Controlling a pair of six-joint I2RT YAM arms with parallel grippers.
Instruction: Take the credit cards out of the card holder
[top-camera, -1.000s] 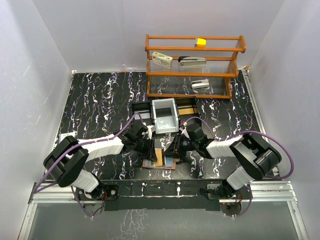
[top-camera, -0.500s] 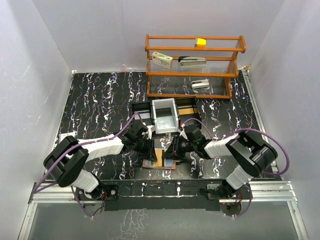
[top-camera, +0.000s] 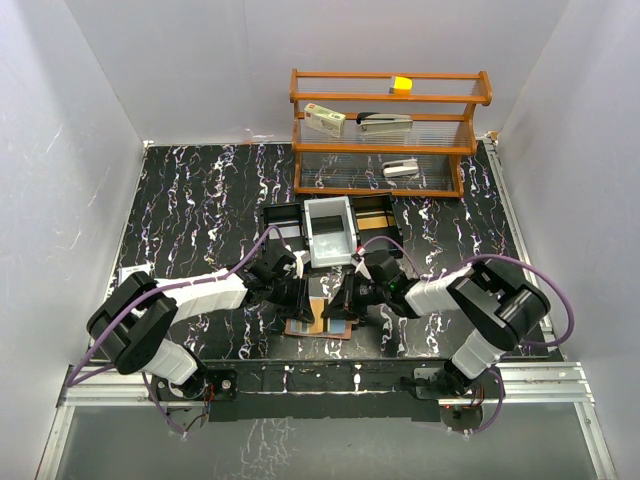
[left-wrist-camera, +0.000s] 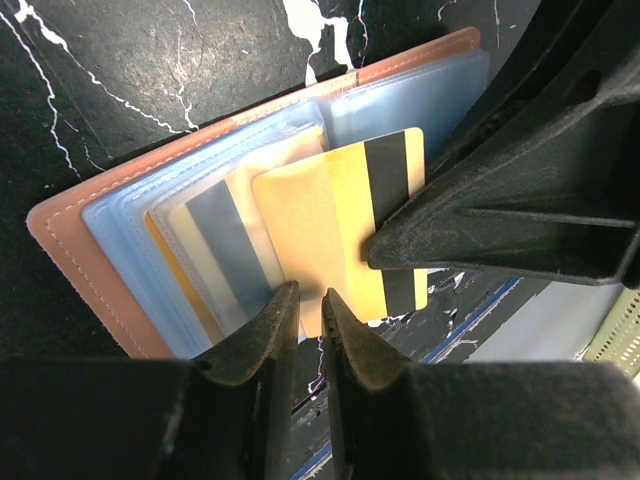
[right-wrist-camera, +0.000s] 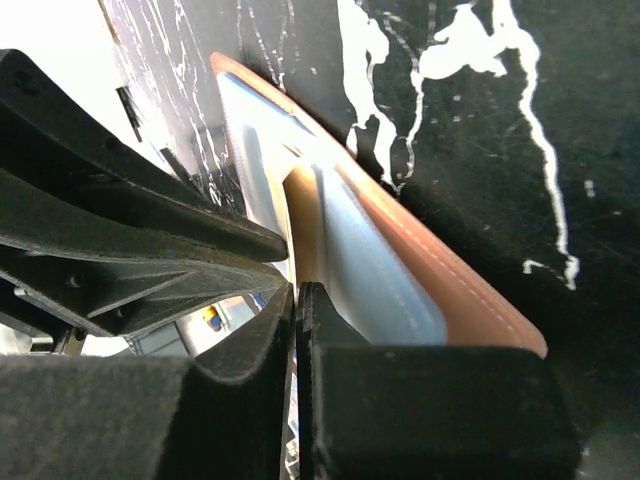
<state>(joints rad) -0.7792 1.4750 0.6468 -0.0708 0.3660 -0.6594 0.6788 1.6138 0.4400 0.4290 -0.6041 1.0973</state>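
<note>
The salmon-pink card holder (top-camera: 318, 329) lies open on the black marble table between both grippers. In the left wrist view its pale blue pockets (left-wrist-camera: 120, 250) hold credit cards. A yellow-orange card (left-wrist-camera: 320, 225) with a black stripe sticks partly out, and a grey-striped card (left-wrist-camera: 215, 250) sits deeper. My right gripper (top-camera: 346, 300) (right-wrist-camera: 297, 297) is shut on the edge of the yellow-orange card (right-wrist-camera: 300, 215); its black fingertips (left-wrist-camera: 400, 240) rest on that card. My left gripper (top-camera: 300, 297) (left-wrist-camera: 310, 300) hovers at the holder's near edge, its jaws a narrow gap apart with nothing between them.
A black three-part tray with a white bin (top-camera: 330, 232) stands just behind the holder. At the back is a wooden shelf (top-camera: 385, 150) carrying a white-and-red box (top-camera: 324, 120), a stapler (top-camera: 385, 121) and a yellow block (top-camera: 402, 84). White walls enclose the table.
My right gripper has shifted slightly over the card holder and its jaws have closed on the yellow-orange card. The left gripper has barely moved.
</note>
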